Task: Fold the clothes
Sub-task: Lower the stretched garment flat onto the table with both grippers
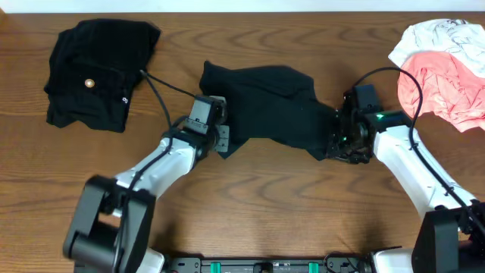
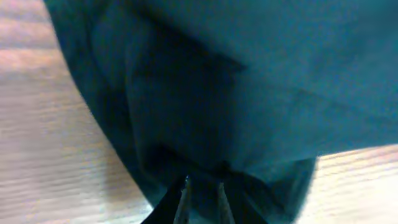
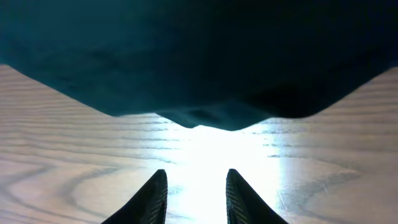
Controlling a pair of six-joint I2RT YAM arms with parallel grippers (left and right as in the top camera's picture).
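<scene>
One black shirt (image 1: 269,102) lies crumpled mid-worktop (image 1: 250,205). In the overhead view, well to the shirt's left sits one bundled black garment (image 1: 98,72) with one pale button (image 1: 89,83). Well to its right are one pink garment (image 1: 439,87) and one white garment (image 1: 443,38), both cut off by the frame. The left fingers (image 2: 184,202) are slightly apart above the shirt's left edge, tips blurred against dark cloth. The right fingers (image 3: 155,193) are released, apart, just short of its right edge.

Black shirt (image 1: 265,106): crumpled, spread at centre of surface (image 1: 250,197). Black piece (image 1: 95,72), pale button: bunched, far-left corner. Pink and white garments (image 1: 447,76): heaped, far-right corner.
</scene>
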